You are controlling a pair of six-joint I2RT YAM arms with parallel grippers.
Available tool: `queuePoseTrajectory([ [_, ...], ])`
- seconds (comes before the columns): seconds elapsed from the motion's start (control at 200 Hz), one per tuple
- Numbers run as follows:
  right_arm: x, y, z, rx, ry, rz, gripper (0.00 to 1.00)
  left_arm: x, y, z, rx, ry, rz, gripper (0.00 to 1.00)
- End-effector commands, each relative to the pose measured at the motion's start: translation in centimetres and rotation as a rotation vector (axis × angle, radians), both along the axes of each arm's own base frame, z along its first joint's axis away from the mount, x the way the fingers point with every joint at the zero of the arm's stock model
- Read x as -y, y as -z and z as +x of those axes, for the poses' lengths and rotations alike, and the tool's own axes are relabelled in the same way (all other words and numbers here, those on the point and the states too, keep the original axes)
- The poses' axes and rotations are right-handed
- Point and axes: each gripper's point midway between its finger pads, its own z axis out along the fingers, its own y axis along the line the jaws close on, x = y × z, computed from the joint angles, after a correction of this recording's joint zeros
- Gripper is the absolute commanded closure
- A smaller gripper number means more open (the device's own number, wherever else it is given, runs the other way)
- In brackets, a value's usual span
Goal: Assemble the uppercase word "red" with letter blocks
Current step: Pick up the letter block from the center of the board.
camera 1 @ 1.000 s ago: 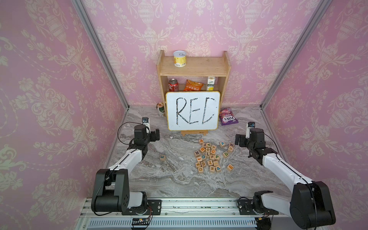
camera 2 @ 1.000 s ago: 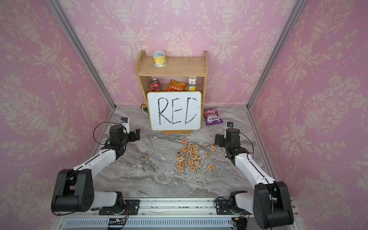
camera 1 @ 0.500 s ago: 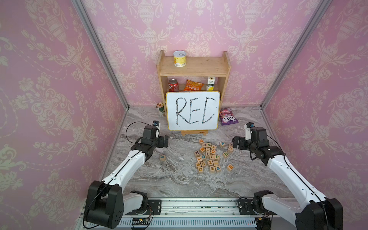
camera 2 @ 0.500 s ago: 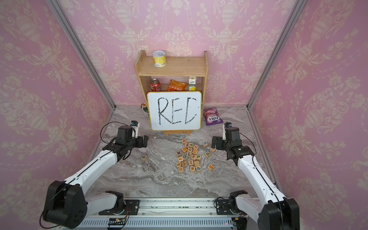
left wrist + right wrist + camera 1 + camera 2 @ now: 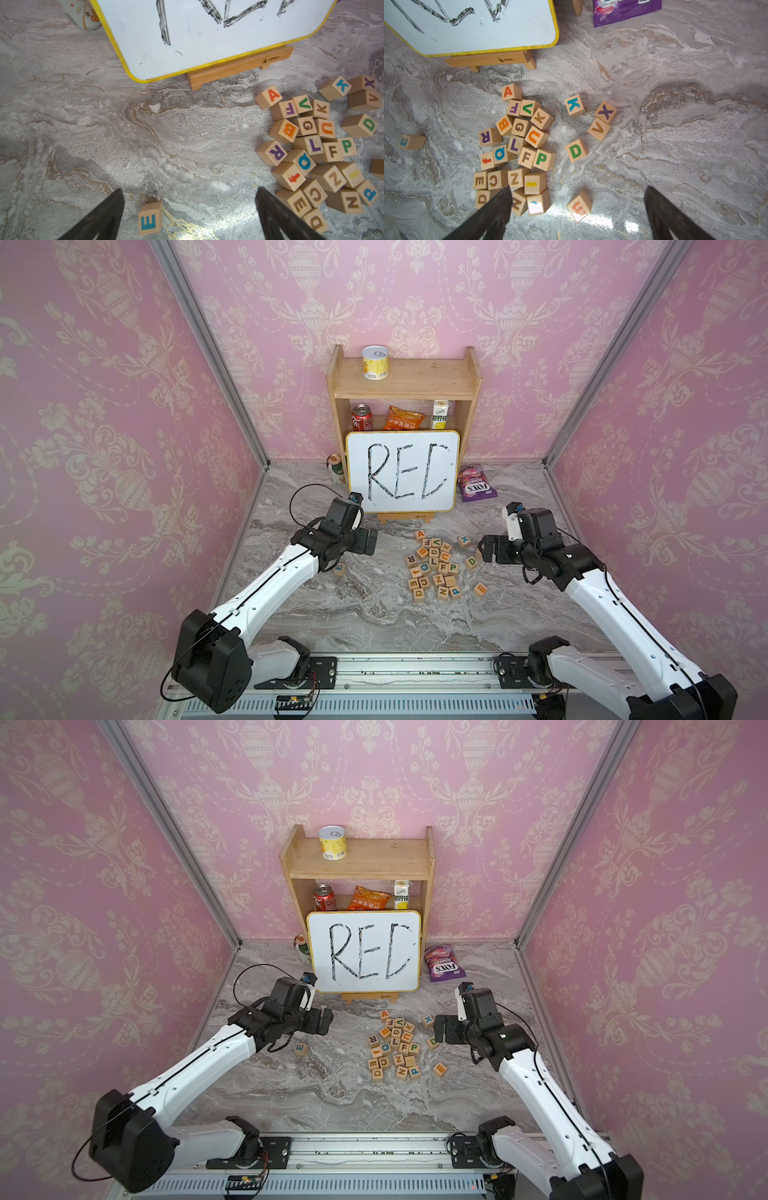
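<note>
The letter blocks (image 5: 434, 568) lie in a loose heap on the table (image 5: 374, 622), near the foot of the board (image 5: 403, 472), and no word is laid out yet. The purple R (image 5: 490, 137) sits at the edge of the heap on the left arm's side and touches its neighbours. The green D (image 5: 576, 150) lies free beside the heap on the right arm's side. A teal E (image 5: 150, 218) lies alone, well apart from the heap, toward the left arm.

The left gripper (image 5: 190, 191) hangs above the table, spread wide and holding nothing. The teal E shows between its fingers, but the gripper is moving past it toward the heap. The right gripper (image 5: 578, 189) is equally spread and empty, above the D and an orange E (image 5: 579, 205). Probably each arm takes what lies on its own side.

The R is crowded by the B (image 5: 504, 124) and the Q (image 5: 499, 153), so fingers may push these. The orange E is near the D and could be taken by mistake. The stand (image 5: 239, 66), a bag (image 5: 476, 485) and a can (image 5: 336, 466) stay behind, away from the blocks
</note>
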Motion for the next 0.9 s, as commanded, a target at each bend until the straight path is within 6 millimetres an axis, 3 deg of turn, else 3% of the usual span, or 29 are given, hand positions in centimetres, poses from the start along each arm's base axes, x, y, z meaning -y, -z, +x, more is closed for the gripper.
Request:
queuePoseTrajectory([
  [0.0, 0.0, -0.2, -1.7, -0.053, 0.016, -0.007, 0.00, 0.2, 0.7, -1.2, -0.070, -0.025, 0.059, 0.01],
  [0.43, -2.7, -1.2, -3.9, -0.063, -0.060, -0.087, 0.00, 3.8, 2.7, -2.0, -0.172, -0.049, 0.019, 0.01],
  [0.896, -7.9, -0.8, -4.5, -0.070, -0.181, -0.139, 0.00, 6.6, 5.6, -2.0, -0.342, -0.149, 0.013, 0.09],
])
